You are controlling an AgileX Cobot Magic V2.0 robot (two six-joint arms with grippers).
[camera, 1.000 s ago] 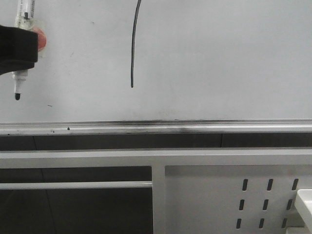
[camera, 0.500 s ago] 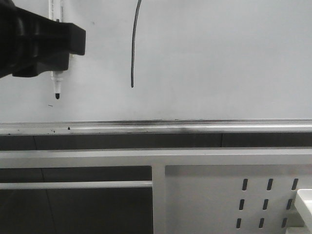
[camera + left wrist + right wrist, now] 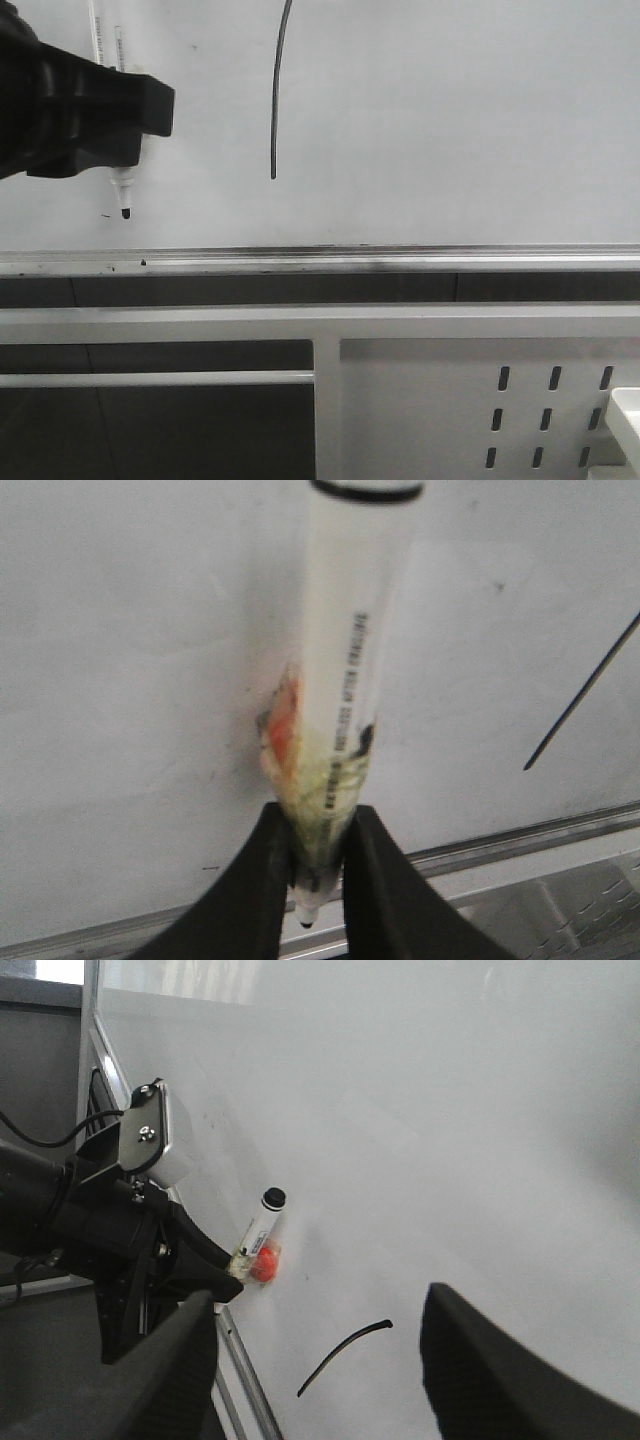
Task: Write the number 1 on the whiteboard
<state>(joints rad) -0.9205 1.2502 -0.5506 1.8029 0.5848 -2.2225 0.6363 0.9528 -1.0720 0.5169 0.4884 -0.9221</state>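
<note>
The whiteboard (image 3: 450, 120) fills the upper front view. On it is the number 1 (image 3: 276, 90), a thin dark, slightly curved stroke, also seen in the wrist views (image 3: 585, 690) (image 3: 345, 1355). My left gripper (image 3: 120, 125) is at the board's left part, shut on a white marker (image 3: 340, 680) that carries a red magnet (image 3: 265, 1265). The marker's black tip (image 3: 126, 212) points down, left of the stroke's lower end and above the silver rail (image 3: 320, 258). My right gripper (image 3: 320, 1380) is open and holds nothing. It faces the board with the stroke between its fingers in its wrist view.
Below the rail are a white frame bar (image 3: 320, 322) and a white perforated metal panel (image 3: 440, 400). A white object (image 3: 625, 415) shows at the lower right edge. A tiny dark mark (image 3: 104, 215) sits on the board beside the marker tip.
My left gripper with the marker has moved right from the board's left edge, and the tip now sits a little lower and further right. The stroke is unchanged.
</note>
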